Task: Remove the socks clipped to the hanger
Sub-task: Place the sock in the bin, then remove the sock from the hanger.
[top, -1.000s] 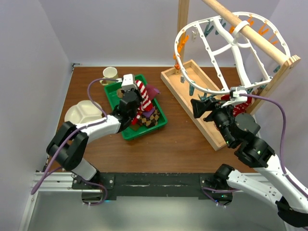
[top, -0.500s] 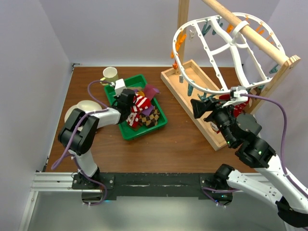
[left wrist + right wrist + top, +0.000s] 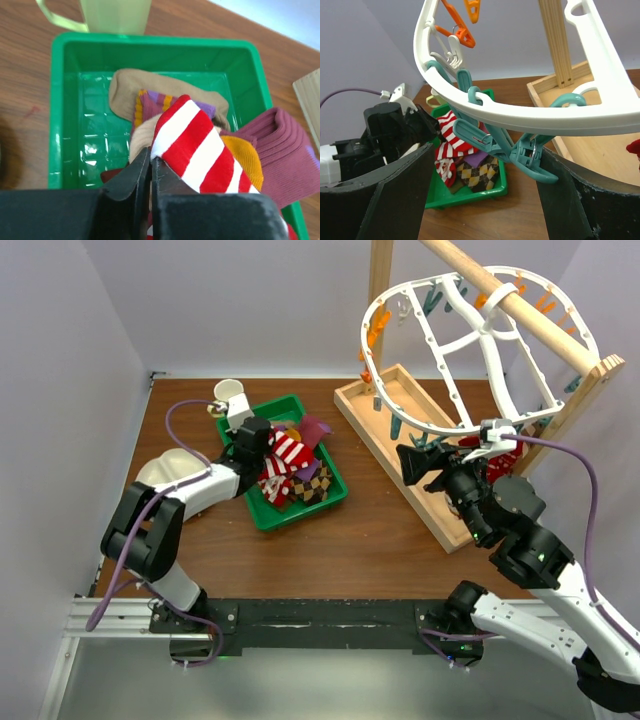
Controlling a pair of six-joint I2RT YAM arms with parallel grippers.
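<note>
Socks (image 3: 293, 465): several are heaped in a green tray (image 3: 300, 515) on the left half of a brown table (image 3: 350, 540). A red-and-white striped sock (image 3: 200, 150) is laid on top. Beneath and beside it are seen a tan sock (image 3: 145, 82), a ribbed maroon sock (image 3: 285, 150) draped over the tray's rim, and an argyle sock (image 3: 477, 172).

Hanger (image 3: 530, 119): a white oval rack is hung from a wooden rail (image 3: 500, 290) above a long wooden box (image 3: 385, 420) at the right. Teal clips (image 3: 520, 150) and orange clips (image 3: 465, 35) are hung from its rim.

Left gripper (image 3: 151, 155): it is held low over the tray. Its fingers (image 3: 130, 175) are drawn almost together, with only a thin slit left between them. The striped sock's edge is touched by the tips; whether fabric is caught in the slit cannot be told.

Right gripper (image 3: 485, 150): it is raised to the hanger's near rim. Its fingers (image 3: 395, 195) are spread wide, and the rim and a cluster of teal clips are framed between them without being gripped.

Also listed: a pale mug (image 3: 115, 12) just behind the tray and a white divided plate (image 3: 165, 468) to its left.
</note>
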